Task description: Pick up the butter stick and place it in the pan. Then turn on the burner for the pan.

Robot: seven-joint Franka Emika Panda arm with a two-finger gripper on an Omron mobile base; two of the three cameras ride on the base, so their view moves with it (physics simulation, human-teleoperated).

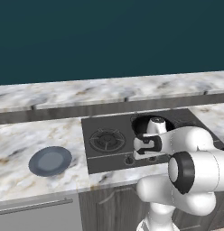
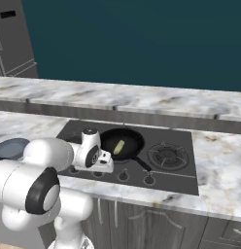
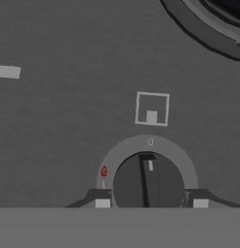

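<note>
Reaches with the arm (image 1: 193,140) forward and down from the base, elbow folded in large white joints just in front of the cabinet. Bends the wrist so that the hand points straight down at the front edge of the stove (image 2: 183,179). Keeps the hand low, just above the row of knobs.

Clamps the claw (image 3: 151,202) on one round dark knob (image 3: 148,180), one finger tip at each side of it and against its edge. On the knob a raised bar with a small white line, turned toward the mark at the top of the grey ring. At the lower left of this ring, a small red flame sign (image 3: 103,171). Above the knob, a white square outline (image 3: 152,109) with a small light patch inside, at the bottom middle.

Behind the hand, the black pan (image 2: 133,137) on a burner, handle (image 2: 141,164) toward the front and the right. Inside the pan, near its middle, the butter (image 2: 119,146), pale yellow, lying flat and a little slanted. To the right of the pan, a free burner (image 2: 166,154).

Far left on the marble desk (image 1: 28,131), well apart from the stove, a blue-grey plate (image 1: 50,161).
</note>
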